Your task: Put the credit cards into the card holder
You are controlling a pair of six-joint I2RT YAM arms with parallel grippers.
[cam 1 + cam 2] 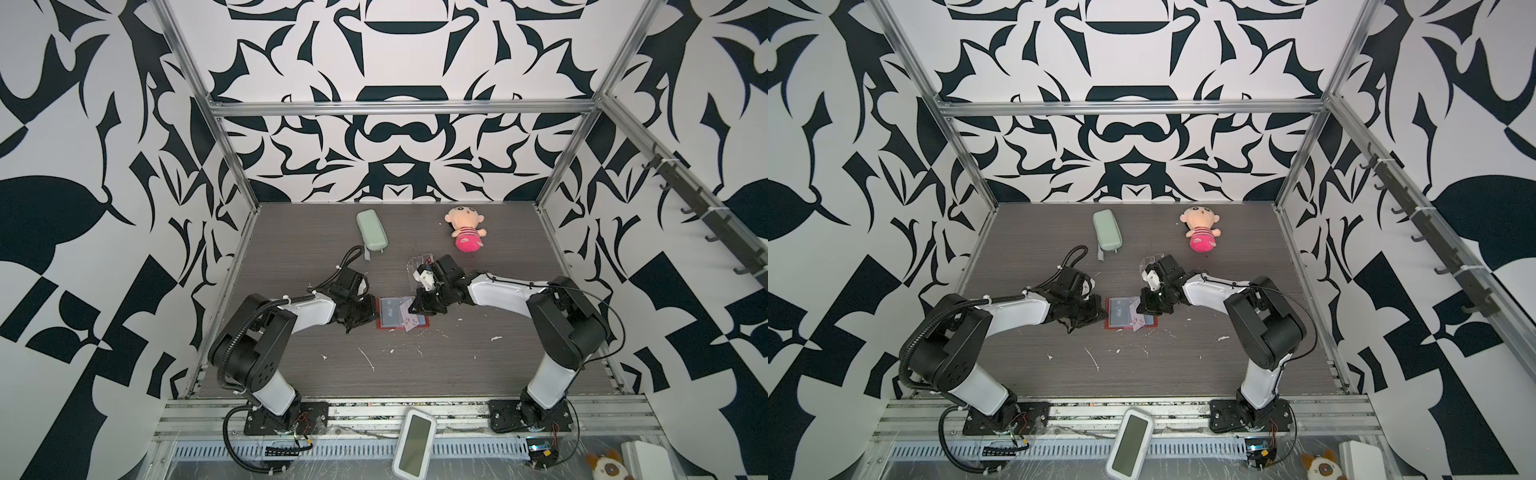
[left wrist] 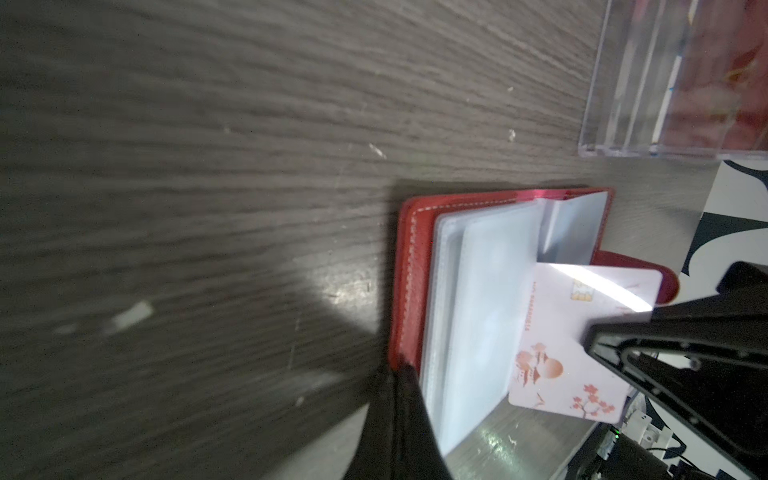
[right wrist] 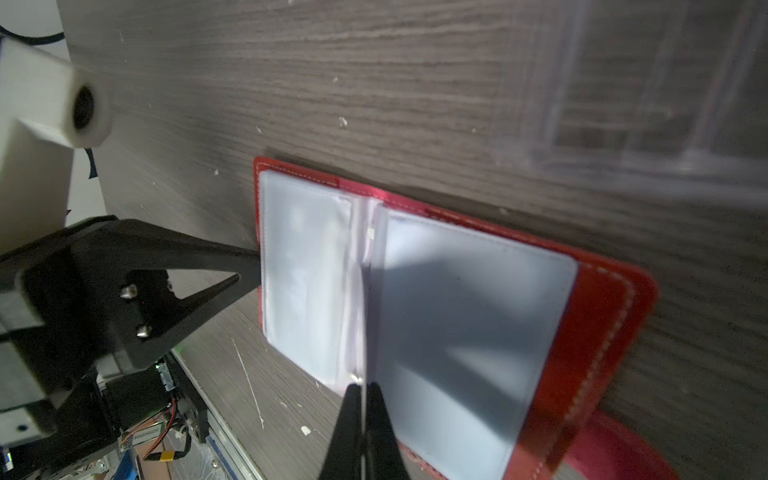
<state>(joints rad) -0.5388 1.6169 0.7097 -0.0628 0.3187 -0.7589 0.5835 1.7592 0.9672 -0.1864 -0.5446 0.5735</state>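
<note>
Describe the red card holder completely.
The card holder is red leather-look with pale stitching, a snap tab and clear plastic sleeves. It lies open on the wood-grain table. The left gripper is shut on its cover edge; a white blossom-print card, pinched by the right gripper, meets the sleeves near the spine.

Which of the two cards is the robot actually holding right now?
The white card with pink blossoms, pinched in the right gripper over the open red wallet. The blue VIP card lies flat in the wallet, ungripped.
</note>
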